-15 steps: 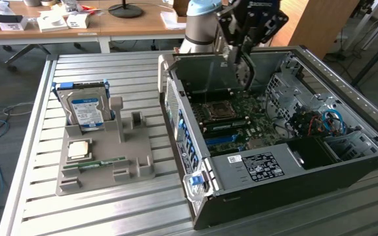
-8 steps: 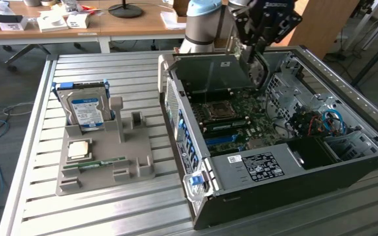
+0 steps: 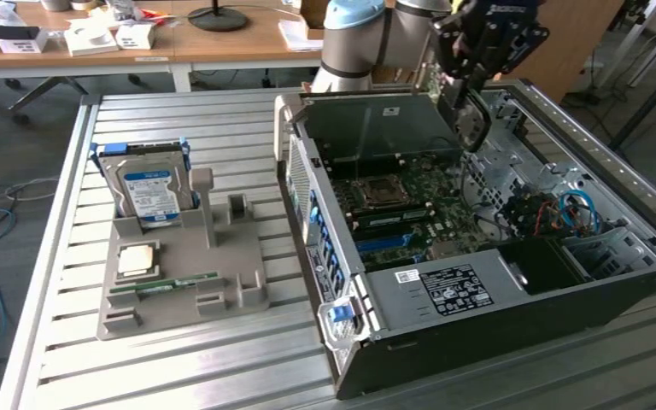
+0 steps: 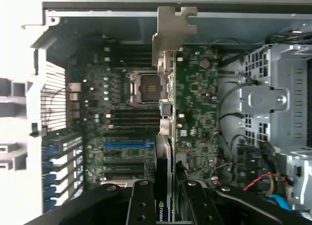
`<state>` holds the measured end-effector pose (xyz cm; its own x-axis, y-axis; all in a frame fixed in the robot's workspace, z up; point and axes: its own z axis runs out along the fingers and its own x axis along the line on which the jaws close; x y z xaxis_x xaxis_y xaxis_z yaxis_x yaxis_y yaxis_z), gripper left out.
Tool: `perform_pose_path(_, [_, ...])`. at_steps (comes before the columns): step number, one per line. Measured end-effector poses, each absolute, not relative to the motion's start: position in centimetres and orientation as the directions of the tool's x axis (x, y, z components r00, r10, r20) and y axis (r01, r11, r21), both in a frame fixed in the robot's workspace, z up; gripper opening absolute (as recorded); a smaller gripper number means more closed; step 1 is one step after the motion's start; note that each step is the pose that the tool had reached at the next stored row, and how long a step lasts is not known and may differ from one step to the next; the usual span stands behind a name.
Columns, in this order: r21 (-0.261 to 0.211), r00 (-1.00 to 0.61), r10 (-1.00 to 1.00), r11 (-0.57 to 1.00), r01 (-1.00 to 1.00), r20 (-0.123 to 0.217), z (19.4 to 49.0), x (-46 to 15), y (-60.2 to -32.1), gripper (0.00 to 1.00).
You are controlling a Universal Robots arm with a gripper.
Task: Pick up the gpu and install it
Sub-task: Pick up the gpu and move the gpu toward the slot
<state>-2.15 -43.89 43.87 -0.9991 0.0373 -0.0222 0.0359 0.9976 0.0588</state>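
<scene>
Holding the gpu in the clenched claw, pinched on its two flat faces at the end opposite to the metal bracket, edge-on over the motherboard inside the open computer case, toward the far edge of the table. Judged light and stiff but thin and fragile: best taken by the flat faces near one end, never by the small soldered parts, without twisting.

The gpu is showing dark with a silver bracket and green logo; the motherboard is showing green, one slot bright blue. The hard drive is wearing a blue-white label — the tray plain grey, the table silver, ribbed.
</scene>
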Motion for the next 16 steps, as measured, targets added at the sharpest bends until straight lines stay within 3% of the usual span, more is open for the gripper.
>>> perform_pose_path(16, [0.059, -0.999, 0.037, 0.998, 0.036, -0.020, 43.9, 0.6, -43.9, 0.26])
